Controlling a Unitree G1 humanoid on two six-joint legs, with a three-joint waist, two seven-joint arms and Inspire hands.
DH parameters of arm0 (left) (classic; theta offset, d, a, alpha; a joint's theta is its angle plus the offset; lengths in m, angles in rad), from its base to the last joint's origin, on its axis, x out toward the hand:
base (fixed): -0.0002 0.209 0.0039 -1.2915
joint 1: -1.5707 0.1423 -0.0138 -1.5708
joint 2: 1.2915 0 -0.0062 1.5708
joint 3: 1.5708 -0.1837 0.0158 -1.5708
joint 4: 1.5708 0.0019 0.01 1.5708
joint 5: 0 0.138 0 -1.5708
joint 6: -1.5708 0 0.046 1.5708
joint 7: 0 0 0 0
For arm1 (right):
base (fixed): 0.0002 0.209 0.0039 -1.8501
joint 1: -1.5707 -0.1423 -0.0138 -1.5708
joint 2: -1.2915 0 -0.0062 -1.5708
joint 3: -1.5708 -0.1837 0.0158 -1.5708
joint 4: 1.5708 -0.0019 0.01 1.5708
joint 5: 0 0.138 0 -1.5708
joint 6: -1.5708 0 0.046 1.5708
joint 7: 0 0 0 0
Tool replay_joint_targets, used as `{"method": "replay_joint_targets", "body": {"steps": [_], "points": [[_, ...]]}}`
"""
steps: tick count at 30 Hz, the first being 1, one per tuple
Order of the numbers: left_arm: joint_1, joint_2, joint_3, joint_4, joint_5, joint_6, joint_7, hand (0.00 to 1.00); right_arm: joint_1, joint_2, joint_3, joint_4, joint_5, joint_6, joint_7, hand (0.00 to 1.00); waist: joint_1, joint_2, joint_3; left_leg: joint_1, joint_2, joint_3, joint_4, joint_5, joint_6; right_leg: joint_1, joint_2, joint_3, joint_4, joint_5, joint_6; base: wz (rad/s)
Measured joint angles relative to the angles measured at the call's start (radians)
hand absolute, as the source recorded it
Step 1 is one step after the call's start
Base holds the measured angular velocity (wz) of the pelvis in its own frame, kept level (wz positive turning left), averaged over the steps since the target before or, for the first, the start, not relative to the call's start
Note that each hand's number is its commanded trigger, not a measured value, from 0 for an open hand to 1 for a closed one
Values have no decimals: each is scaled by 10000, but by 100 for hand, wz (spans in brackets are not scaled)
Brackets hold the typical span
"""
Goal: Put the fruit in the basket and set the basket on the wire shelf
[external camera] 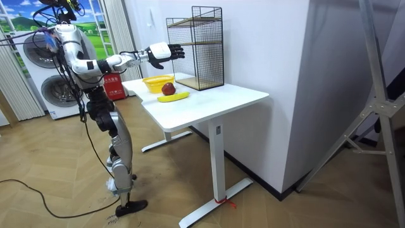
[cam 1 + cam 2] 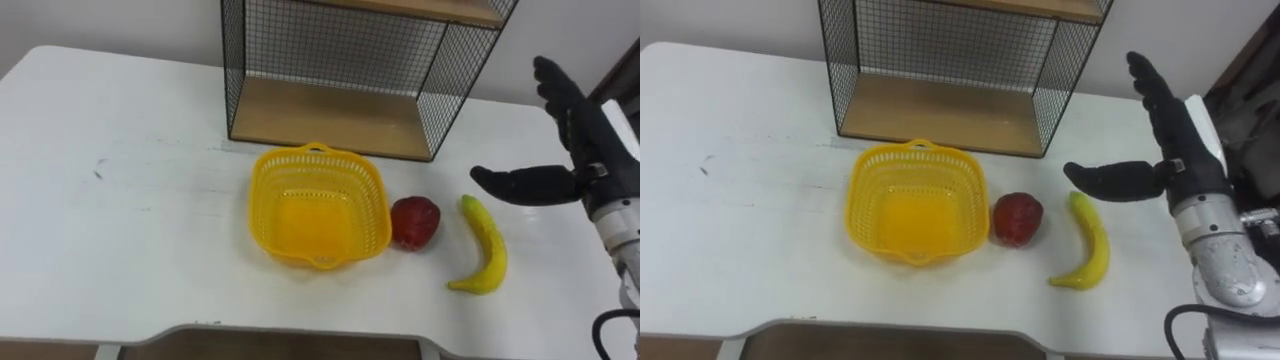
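**Fruit on the table, basket empty, right hand raised open**

The yellow basket sits near the middle of the white table with nothing in it. The wire shelf stands at the basket's 12 o'clock, close behind it at the back of the table, and its wooden bottom board is bare.

The red fruit rests on the table at the basket's 3 o'clock, right up against the rim; whether the two touch I cannot tell. The banana lies at the red fruit's 3 o'clock, near it but apart. It is curved, with one end toward 12 o'clock and the other toward 7 o'clock.

The right hand hangs in the air at the banana's 2 o'clock, clear of the table top. Its fingers are straight and slightly spread, pointing toward 11 o'clock. The thumb sticks out toward 9 o'clock, above the banana's far end. The hand holds nothing.

In the room view the robot stands upright at the table's end on the room view's left, its right arm stretched out over the table, with washing machines behind it.
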Motion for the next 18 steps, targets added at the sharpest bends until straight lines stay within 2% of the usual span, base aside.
{"method": "replay_joint_targets", "body": {"steps": [8, 18], "points": [[-41, -44, -135, 15, 319, 5, 11, 0, -23, 0, -2, -24, -694, 0, 592, 0, 19, 38, -28, -102, -11, -117, 44, 3, -1, -3, 5, -112, -116, 13, -15, 3], [-86, -51, -372, 10, 392, 12, 2, 0, -24, 0, 299, -57, -1278, 27, 1035, 0, 231, 40, -16, -103, -10, -132, 36, 3, -1, 2, 7, -113, -115, 13, -15, 0]]}}
